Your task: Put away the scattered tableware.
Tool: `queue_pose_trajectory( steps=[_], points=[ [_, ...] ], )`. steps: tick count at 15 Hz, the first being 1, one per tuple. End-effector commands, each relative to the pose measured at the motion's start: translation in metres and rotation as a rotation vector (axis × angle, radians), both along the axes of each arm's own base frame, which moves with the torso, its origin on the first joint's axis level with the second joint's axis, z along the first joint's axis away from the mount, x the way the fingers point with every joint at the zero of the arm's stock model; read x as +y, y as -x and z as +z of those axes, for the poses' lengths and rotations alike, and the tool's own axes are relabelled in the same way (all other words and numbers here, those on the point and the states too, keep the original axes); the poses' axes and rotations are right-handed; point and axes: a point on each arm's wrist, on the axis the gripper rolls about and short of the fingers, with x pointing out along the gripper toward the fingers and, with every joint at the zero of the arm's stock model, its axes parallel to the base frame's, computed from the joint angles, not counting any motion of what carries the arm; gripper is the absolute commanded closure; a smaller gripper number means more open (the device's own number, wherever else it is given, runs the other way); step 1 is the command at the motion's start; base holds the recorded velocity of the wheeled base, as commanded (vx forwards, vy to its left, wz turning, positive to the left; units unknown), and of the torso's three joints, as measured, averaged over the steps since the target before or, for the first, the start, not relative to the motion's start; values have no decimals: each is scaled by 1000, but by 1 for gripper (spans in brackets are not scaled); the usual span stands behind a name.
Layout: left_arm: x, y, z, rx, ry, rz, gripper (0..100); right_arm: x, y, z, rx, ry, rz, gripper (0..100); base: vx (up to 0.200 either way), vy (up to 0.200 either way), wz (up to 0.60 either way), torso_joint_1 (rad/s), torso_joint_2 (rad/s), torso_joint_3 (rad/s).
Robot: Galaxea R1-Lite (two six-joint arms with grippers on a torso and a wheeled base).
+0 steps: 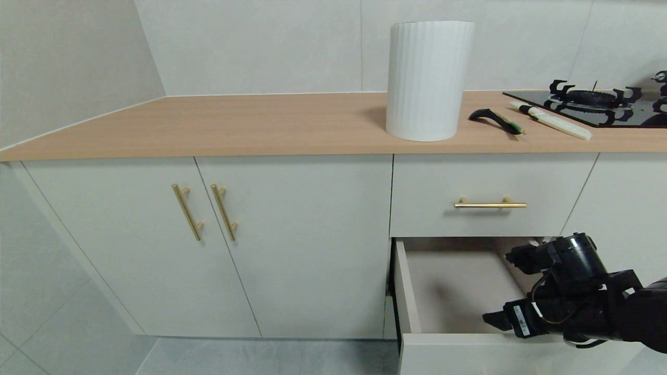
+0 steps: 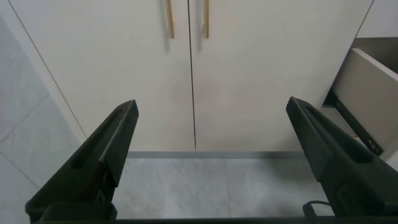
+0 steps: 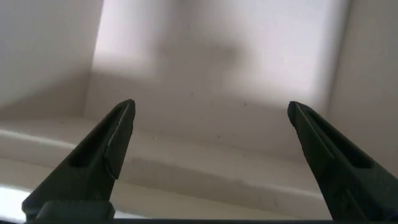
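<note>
The tableware to be put away lies on the wooden surface (image 1: 260,125), to the right of the white ribbed canister (image 1: 428,78) and just beside the hob (image 1: 589,107). There are two pieces: a black-handled utensil (image 1: 495,121) with a green tip, and a long white piece that looks like a knife (image 1: 552,121). Both lie flat and near each other. Their long axes run roughly parallel, slanting from the back wall toward the front edge and to the robot's right.

The right hand (image 1: 513,289) is well below them, over the pulled-out lower drawer (image 1: 406,291). Its fingers are spread apart and hold nothing. The right wrist view looks between them onto the drawer's bare floor.

From the right hand, the pieces are up and back, past the closed drawer with the brass handle (image 1: 490,205), almost directly above the open drawer.

The left hand (image 2: 211,106) is also spread apart and holds nothing. It hangs low before the double cabinet doors (image 2: 193,74), with the drawer off to its side.

The right arm is therefore clearly the nearer one. It would likely have to rise to the surface and turn its fingers across the slanted handle of the black-handled utensil, the closer of the two.
</note>
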Motion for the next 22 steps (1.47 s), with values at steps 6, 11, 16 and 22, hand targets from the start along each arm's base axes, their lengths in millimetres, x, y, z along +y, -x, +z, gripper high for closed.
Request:
queue_pose_trajectory(
  steps=[6,11,16,22],
  points=[
    [0,0,0,1,0,1,0,-4,23,14,81,86,100,0,0,0,0,0,0,0],
    [0,0,0,1,0,1,0,-4,55,20,231,190,271,0,0,0,0,0,0,0],
    [0,0,0,1,0,1,0,1,73,31,335,223,378,0,0,0,0,0,0,0],
    [0,0,0,1,0,1,0,12,46,80,144,-24,69,0,0,0,0,0,0,0]
  ],
)
